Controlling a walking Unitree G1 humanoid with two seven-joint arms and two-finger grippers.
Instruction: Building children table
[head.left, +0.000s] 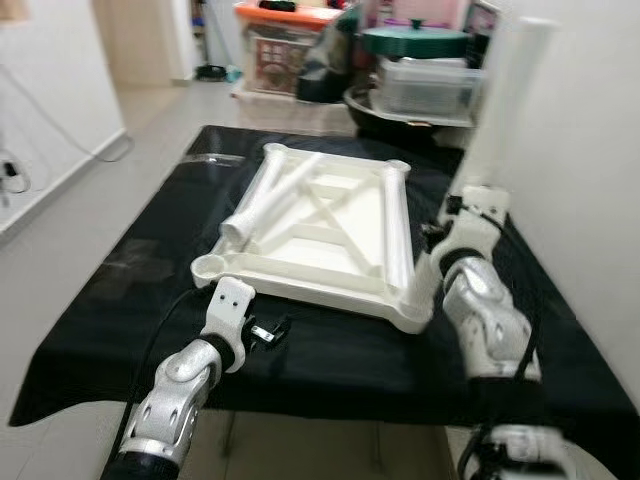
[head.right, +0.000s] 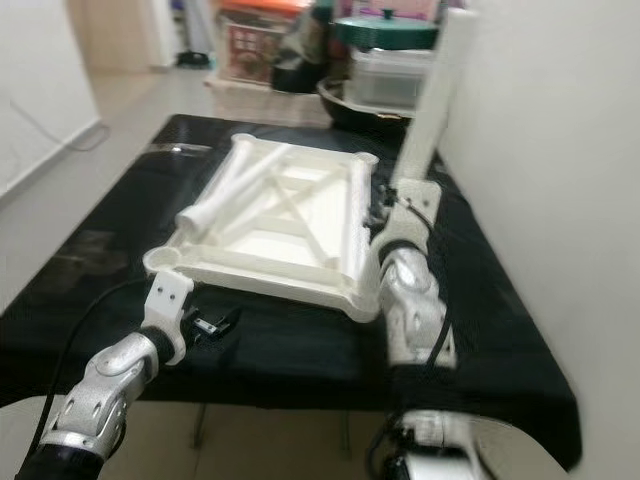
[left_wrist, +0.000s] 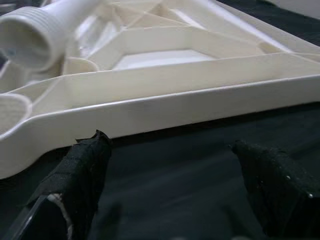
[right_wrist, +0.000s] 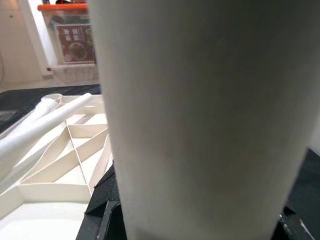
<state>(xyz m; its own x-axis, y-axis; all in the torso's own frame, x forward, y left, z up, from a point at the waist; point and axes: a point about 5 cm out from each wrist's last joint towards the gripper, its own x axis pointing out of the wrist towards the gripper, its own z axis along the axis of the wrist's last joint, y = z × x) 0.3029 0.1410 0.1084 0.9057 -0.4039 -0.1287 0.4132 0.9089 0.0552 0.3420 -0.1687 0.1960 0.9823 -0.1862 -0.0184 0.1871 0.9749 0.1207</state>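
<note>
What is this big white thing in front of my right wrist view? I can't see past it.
Observer: It's a table leg. The right hand holds it upright beside the right edge of the upturned top.
Operator: Where's the left hand?
Observer: The left hand is open over the black cloth, just short of the top's near edge, and holds nothing.
Operator: Any socket free near it?
Observer: The near left corner socket looks empty.
</note>
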